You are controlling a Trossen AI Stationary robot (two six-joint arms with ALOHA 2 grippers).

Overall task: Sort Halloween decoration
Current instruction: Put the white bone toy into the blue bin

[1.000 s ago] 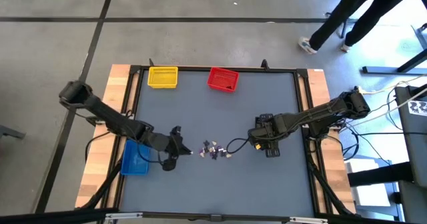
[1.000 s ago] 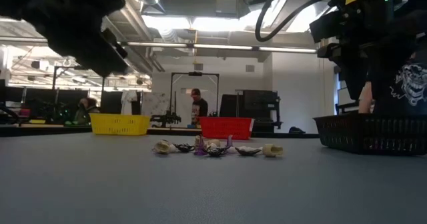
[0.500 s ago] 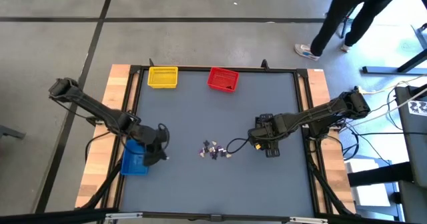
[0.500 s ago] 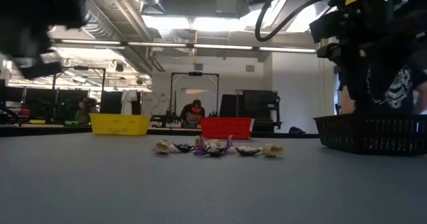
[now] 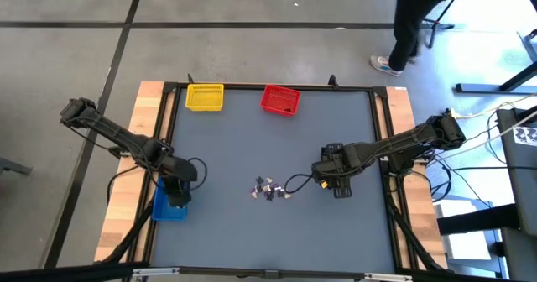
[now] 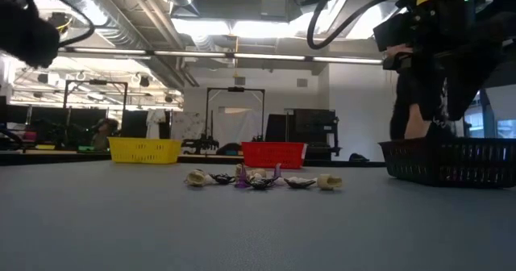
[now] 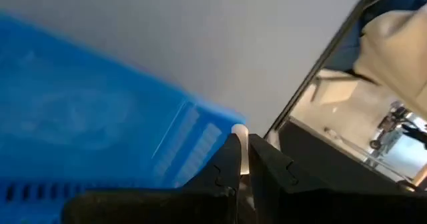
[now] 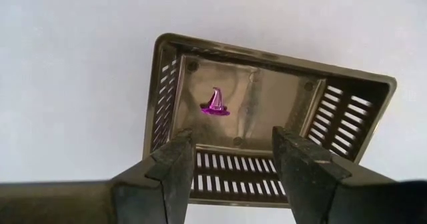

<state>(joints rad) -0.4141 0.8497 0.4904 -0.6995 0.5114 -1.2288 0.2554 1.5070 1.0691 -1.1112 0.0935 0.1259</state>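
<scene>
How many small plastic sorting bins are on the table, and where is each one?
4. The yellow bin and the red bin stand at the far edge. The blue bin lies under the left arm. The black bin lies under the right arm.

Yellow bin (image 5: 205,96), red bin (image 5: 280,100), blue bin (image 5: 169,203), black slotted bin (image 8: 267,121), purple witch-hat trinket (image 8: 215,103), grey table (image 5: 277,232).

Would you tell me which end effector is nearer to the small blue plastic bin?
Left. The left end effector hangs directly over the blue bin; the right end effector is across the table, above the black bin.
</scene>
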